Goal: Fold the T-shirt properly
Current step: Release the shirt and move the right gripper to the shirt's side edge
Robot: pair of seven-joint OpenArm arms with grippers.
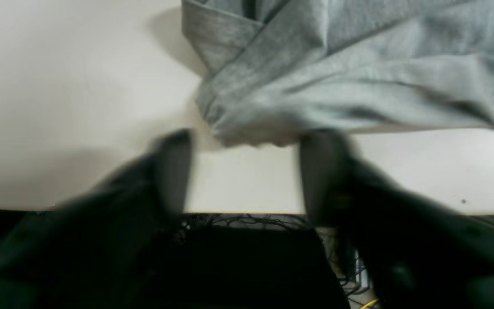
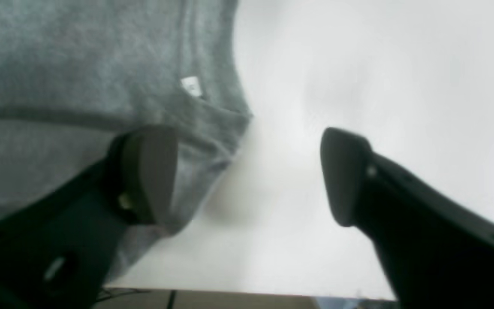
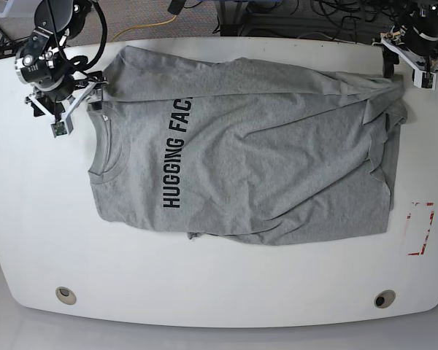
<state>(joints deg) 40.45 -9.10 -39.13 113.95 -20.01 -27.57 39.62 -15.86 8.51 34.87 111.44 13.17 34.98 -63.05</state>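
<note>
The light grey T-shirt (image 3: 241,153) lies spread on the white table (image 3: 219,284), collar toward the left, with black lettering (image 3: 177,153) running up its middle. Its far edge is folded over. My right gripper (image 3: 62,109) is open at the shirt's far left shoulder. In the right wrist view (image 2: 247,176) one finger (image 2: 148,171) is over the grey cloth (image 2: 79,77) near a small white tag (image 2: 191,86), the other over bare table. My left gripper (image 3: 412,62) is open at the far right hem corner. In the left wrist view (image 1: 247,171) the bunched corner (image 1: 251,124) lies just beyond its fingertips.
A red-and-white marked rectangle (image 3: 421,228) is on the table to the right of the shirt. Two round holes (image 3: 66,294) (image 3: 384,299) sit near the front edge. Cables (image 3: 277,18) lie behind the far edge. The table edge (image 1: 247,211) shows under my left gripper.
</note>
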